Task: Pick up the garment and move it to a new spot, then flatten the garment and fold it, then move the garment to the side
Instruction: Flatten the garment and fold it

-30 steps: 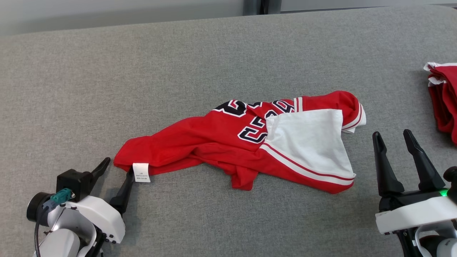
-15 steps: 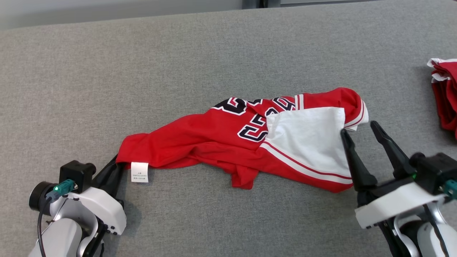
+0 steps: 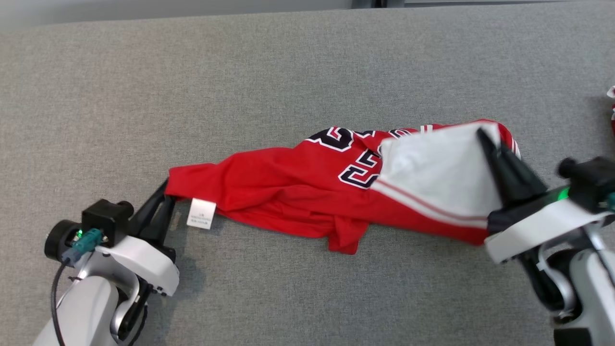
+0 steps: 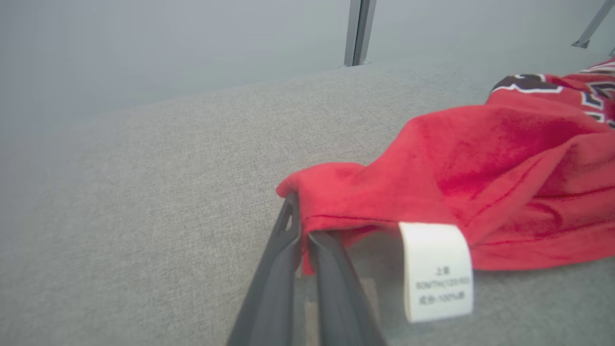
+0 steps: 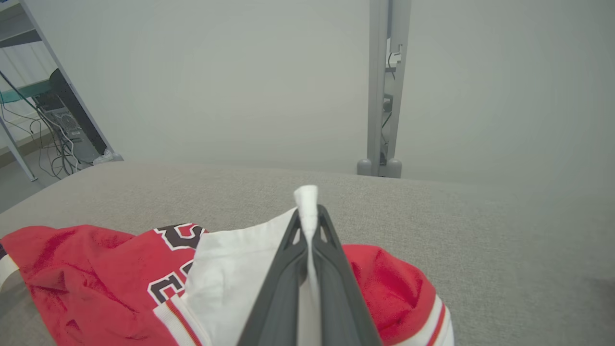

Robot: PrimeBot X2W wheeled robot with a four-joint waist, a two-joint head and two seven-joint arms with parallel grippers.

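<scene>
The garment point(image 3: 298, 187) is a crumpled red jersey with black-and-white lettering and a white panel point(image 3: 432, 168), stretched across the grey surface. My left gripper point(image 3: 166, 192) is shut on its red left corner point(image 4: 307, 192), beside a white care label point(image 4: 435, 271). Over at the right end, my right gripper point(image 3: 485, 137) is shut on the white panel's edge, which sticks up between the fingertips point(image 5: 307, 206). The garment's right end is raised off the surface; its middle still rests on it.
The grey padded surface point(image 3: 288, 72) stretches wide behind and in front of the garment. Another red and white cloth point(image 3: 612, 96) peeks in at the far right edge. A metal post point(image 5: 382, 86) stands behind the surface's back edge.
Both grippers went from open to shut: the left closed on the red corner first, then the right moved in and closed on the white panel. The garment's right end has risen. The camera has shifted.
</scene>
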